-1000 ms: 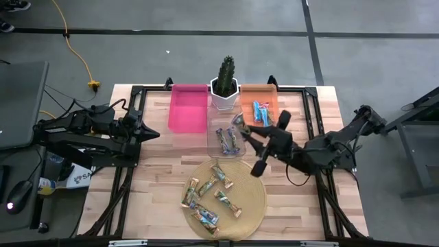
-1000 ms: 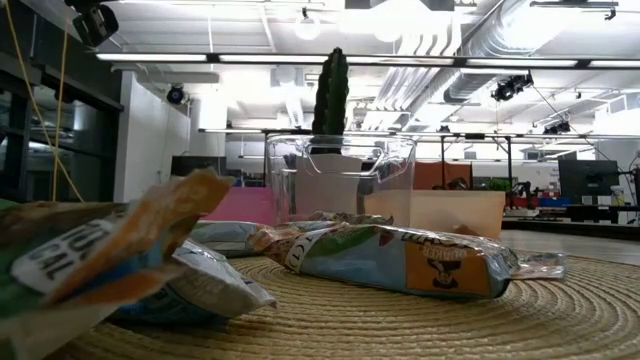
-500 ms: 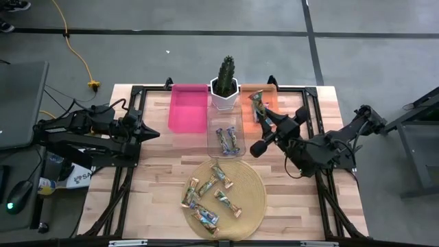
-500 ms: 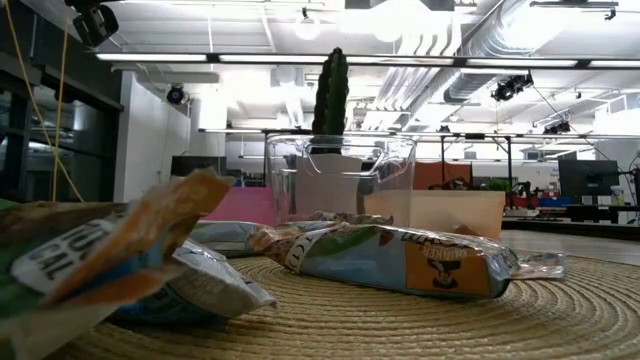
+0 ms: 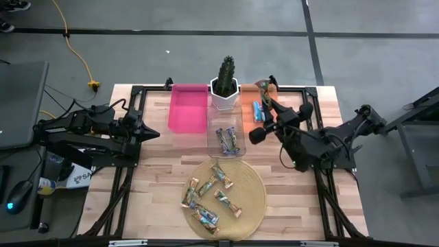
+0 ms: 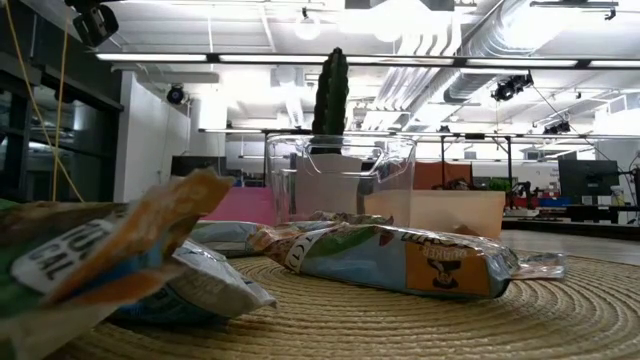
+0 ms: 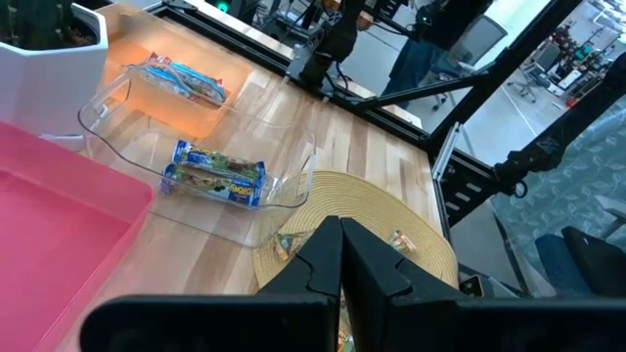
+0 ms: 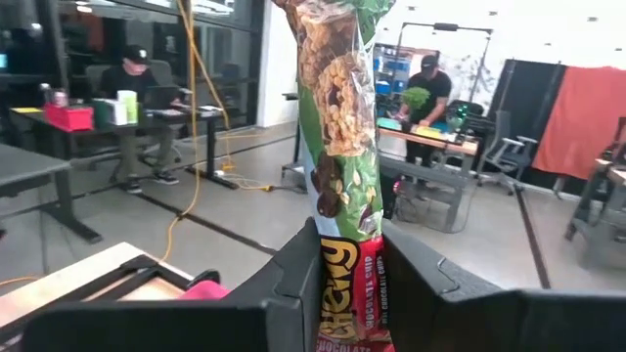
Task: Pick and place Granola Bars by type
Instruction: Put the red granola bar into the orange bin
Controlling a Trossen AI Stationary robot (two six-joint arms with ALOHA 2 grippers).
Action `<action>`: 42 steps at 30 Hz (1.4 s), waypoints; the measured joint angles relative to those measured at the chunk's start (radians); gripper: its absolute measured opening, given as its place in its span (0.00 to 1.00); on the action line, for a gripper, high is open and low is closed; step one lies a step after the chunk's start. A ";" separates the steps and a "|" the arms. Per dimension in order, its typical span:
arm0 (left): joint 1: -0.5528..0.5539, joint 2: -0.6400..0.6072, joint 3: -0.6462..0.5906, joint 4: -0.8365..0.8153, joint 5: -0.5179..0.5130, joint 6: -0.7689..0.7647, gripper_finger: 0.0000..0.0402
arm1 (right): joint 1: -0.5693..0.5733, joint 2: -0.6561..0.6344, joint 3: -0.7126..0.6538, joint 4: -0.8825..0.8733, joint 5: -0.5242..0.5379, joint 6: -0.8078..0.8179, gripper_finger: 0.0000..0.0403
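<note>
My right gripper point(image 5: 268, 100) is shut on a green and red granola bar point(image 8: 340, 117), which hangs in the air over the far end of the orange bin point(image 5: 248, 118). Blue bars point(image 5: 258, 110) lie in that bin. Two purple-silver bars point(image 5: 227, 139) lie in the clear bin point(image 5: 214, 145). Several more bars point(image 5: 211, 192) lie flat on the round woven mat point(image 5: 254, 199), and show close up in the low view point(image 6: 400, 260). My left gripper point(image 5: 155, 132) waits shut at the table's left side, also seen in its wrist view point(image 7: 340, 235). My right gripper pinches the bar's printed end point(image 8: 344, 288) between its two fingers point(image 8: 298, 269). The fingers lie level, pointing toward the table's far edge, and the bar runs on along them past their tips. The bar point(image 5: 263, 86) is lifted clear above the orange bin.
A pink bin point(image 5: 188, 108) stands left of the clear one. A cactus in a white pot point(image 5: 225, 88) stands between the pink and orange bins at the far edge. Black frame rails run along the table's sides. People sit at desks in the room beyond.
My right gripper has swung from beside the clear bin toward the table's far edge, turning from pointing left to pointing at the far edge. It has carried the bar from the clear bin's right side to above the orange bin's far end.
</note>
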 joint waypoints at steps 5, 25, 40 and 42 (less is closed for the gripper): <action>0.000 0.000 0.000 0.000 0.000 0.000 0.00 | -0.043 0.002 0.000 0.000 0.000 0.001 0.19; 0.000 0.000 0.000 0.000 0.006 0.000 0.00 | -0.372 0.002 0.000 -0.074 -0.038 0.153 0.19; 0.000 0.000 0.000 0.000 0.005 0.000 0.00 | -0.705 0.007 0.000 -0.773 -0.611 0.945 0.19; 0.000 0.000 0.000 0.000 0.005 0.000 0.00 | -0.749 0.017 0.000 -0.865 -0.703 0.994 0.19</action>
